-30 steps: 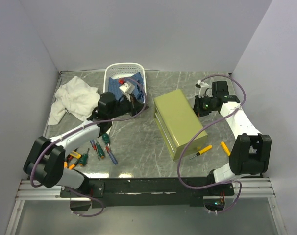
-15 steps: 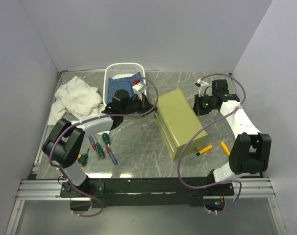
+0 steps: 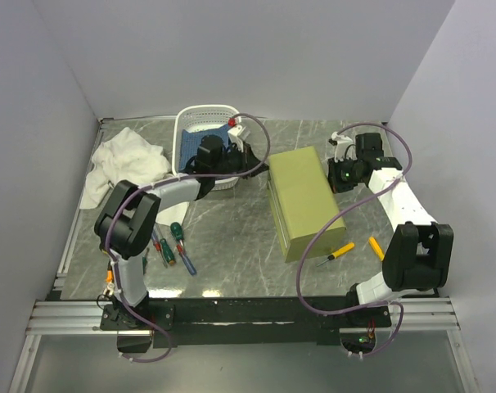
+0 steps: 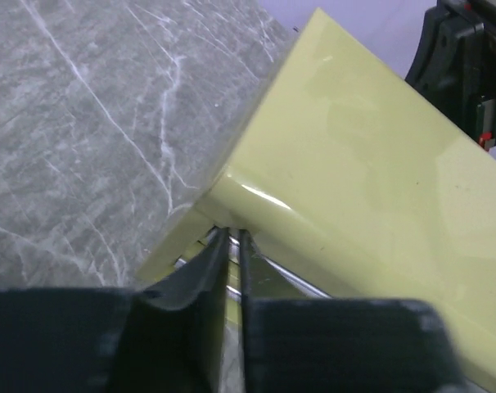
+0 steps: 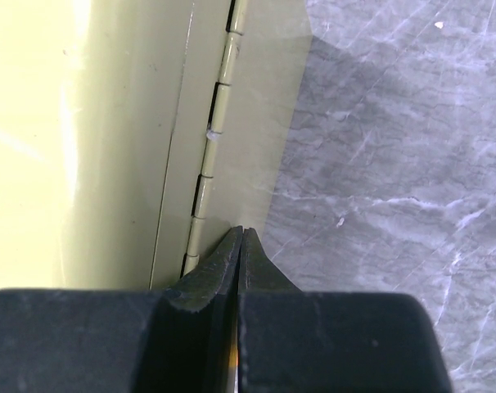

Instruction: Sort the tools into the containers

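Observation:
The olive-green chest (image 3: 305, 201) stands mid-table, and the white basket (image 3: 200, 131) with blue fabric sits behind it on the left. My left gripper (image 3: 258, 162) reaches to the chest's left far corner. In the left wrist view its tips (image 4: 232, 237) sit under the lid edge by chrome bars, the jaws a narrow slit apart with nothing between them. My right gripper (image 3: 333, 175) is shut, its tips (image 5: 241, 233) against the chest's back beside the hinge (image 5: 211, 155). Red, green and blue screwdrivers (image 3: 170, 246) lie front left. Two yellow ones (image 3: 338, 251) (image 3: 376, 247) lie front right.
A crumpled white cloth (image 3: 125, 168) lies at the far left beside the basket. The left arm's elbow (image 3: 129, 221) stands over the screwdriver pile. An orange handle (image 3: 109, 277) peeks out beside the left arm's base. Grey walls close in the table on three sides.
My left arm swung right from the basket to the chest's left corner, and its jaws parted a crack. The chest turned and shifted slightly right. The right arm stayed put.

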You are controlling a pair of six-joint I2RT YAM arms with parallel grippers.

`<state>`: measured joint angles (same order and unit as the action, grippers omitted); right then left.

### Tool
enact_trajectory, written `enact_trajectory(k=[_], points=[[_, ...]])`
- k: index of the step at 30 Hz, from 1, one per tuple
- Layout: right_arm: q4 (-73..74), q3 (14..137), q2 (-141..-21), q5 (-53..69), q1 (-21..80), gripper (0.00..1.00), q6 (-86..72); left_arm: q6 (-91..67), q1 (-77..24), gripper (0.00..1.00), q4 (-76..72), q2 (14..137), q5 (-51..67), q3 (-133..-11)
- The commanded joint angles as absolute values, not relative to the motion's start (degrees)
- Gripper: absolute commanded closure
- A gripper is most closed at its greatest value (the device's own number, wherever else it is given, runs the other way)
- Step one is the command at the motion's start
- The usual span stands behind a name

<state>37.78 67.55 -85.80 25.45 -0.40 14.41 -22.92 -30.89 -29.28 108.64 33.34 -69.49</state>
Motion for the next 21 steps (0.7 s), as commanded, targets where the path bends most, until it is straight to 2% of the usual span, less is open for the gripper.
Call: enact_trajectory(k=[1,4,5,7,9,11,13,15,21], points=[[39.29,71.54,-86.57,27.08,0.44,1.00,14.15,-31.53,-28.31,0.64,-32.16,104.87,33.23,-69.28],[40.34,74.08,-87.19,24.45,0.35,0.95,14.50,-39.27,-26.54,0.44,-36.47,101.44,34.80,-64.18],[39.99,74.79,-87.19,22.78,0.26,0.85,14.33,-41.46,-26.28,0.40,-36.91,100.99,35.33,-63.46],[38.77,77.16,-87.27,16.36,0.26,0.72,12.93,-43.58,-26.19,0.35,-40.59,101.16,38.47,-61.19],[38.67,81.79,-87.45,14.07,-1.23,0.66,13.01,-48.50,-25.84,0.35,-44.19,101.86,40.25,-59.42],[39.02,85.24,-87.45,15.37,-1.06,0.61,12.40,-57.16,-25.32,0.36,-54.10,104.14,43.74,-56.44],[40.68,90.42,-88.15,20.44,-0.62,0.60,11.00,-62.82,-25.22,0.38,-66.37,107.73,45.78,-54.24],[42.97,94.02,-89.29,22.66,1.66,0.60,10.37,-68.54,-25.31,0.38,-71.96,109.59,45.09,-53.09],[46.31,88.43,-88.33,29.18,6.76,0.60,10.81,-75.40,-26.28,0.39,-81.19,116.18,43.59,-53.35]])
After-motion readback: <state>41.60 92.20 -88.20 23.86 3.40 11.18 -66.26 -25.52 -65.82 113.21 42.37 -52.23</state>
